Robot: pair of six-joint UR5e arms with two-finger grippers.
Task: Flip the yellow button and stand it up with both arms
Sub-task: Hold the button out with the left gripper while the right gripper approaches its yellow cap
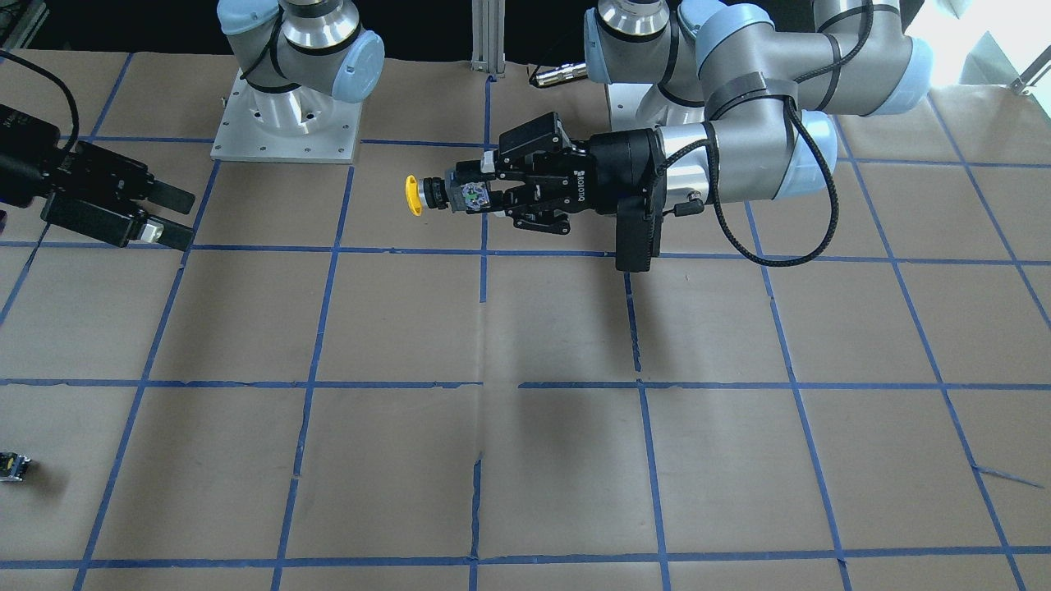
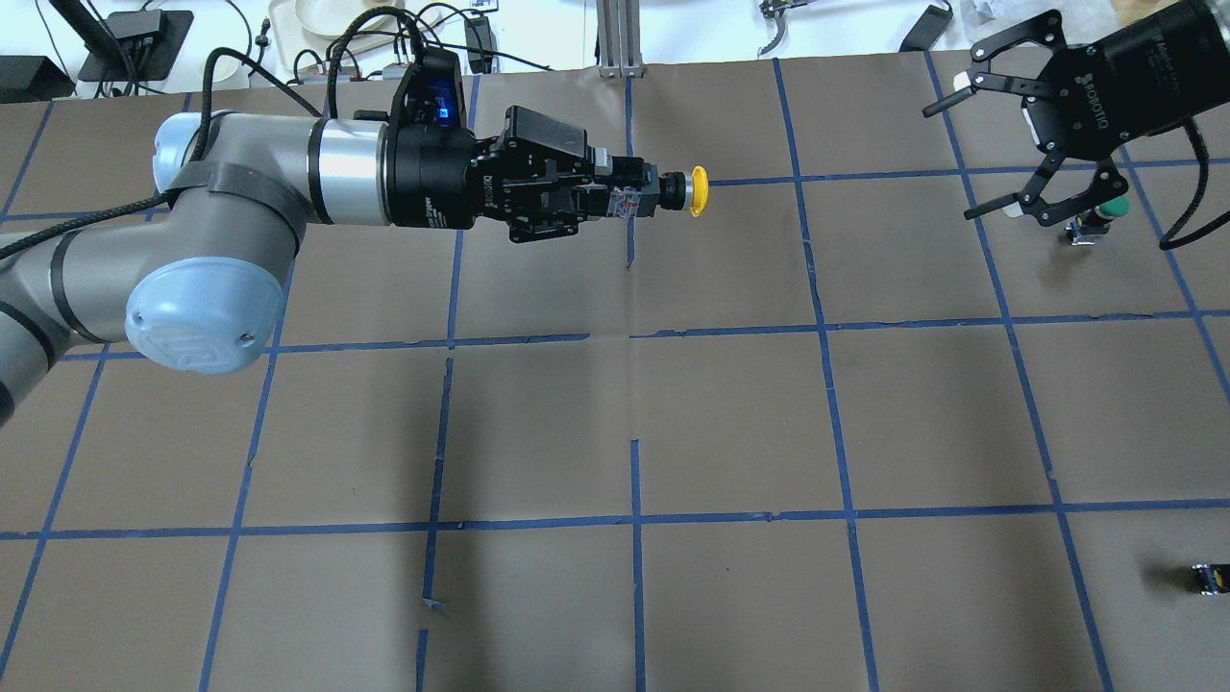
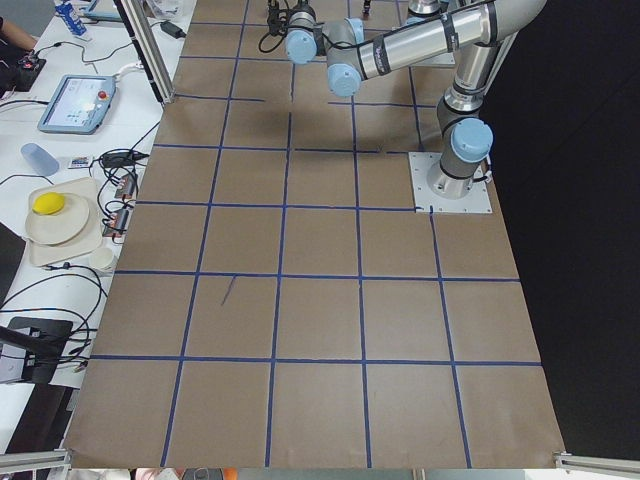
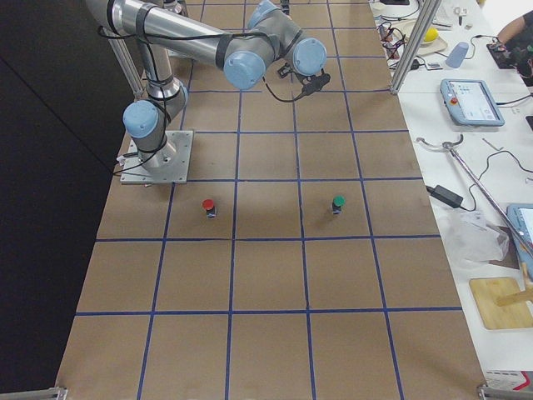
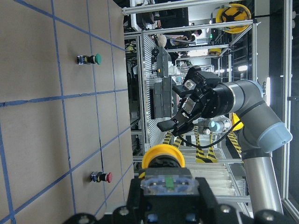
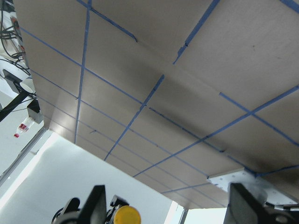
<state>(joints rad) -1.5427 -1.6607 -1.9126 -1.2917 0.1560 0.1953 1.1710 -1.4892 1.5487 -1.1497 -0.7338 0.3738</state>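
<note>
**Button offered sideways for a handover**

Your left tool (image 1: 476,195) was clamped on the yellow button's (image 1: 415,195) body. It held the button level above the surface (image 1: 575,328), cap aimed at the right tool (image 1: 176,217), likely so that tool could regrasp it. The right tool gaped wide, well apart.

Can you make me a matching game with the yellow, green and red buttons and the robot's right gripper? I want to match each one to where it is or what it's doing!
Things:
1. yellow button
2. green button
3. red button
4. right gripper

Places or states:
A. jaws open, holding nothing
B. on the table near the right arm's base plate
C. held sideways off the table in the left gripper
D. on the table beside the right gripper

Pairs: 1-C, 2-D, 3-B, 4-A.
</note>
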